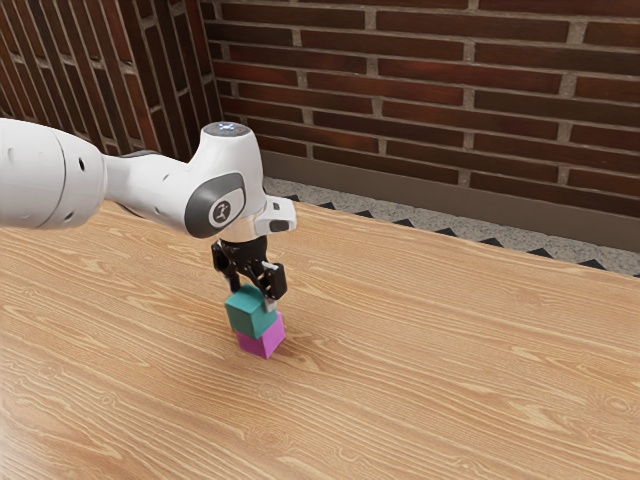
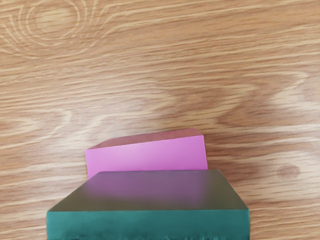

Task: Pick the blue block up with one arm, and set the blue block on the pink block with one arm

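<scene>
You see the blue block (image 1: 248,314) seated atop the pink block (image 1: 264,343), slightly offset; the gripper (image 1: 250,287), directly above the pink block, has its jaws closed on the blue block's sides.

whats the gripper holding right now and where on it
The gripper seems to hold the blue block by its upper sides, atop the pink block.

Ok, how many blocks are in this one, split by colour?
blue block (looks teal): 1
pink block: 1
Total: 2
</scene>
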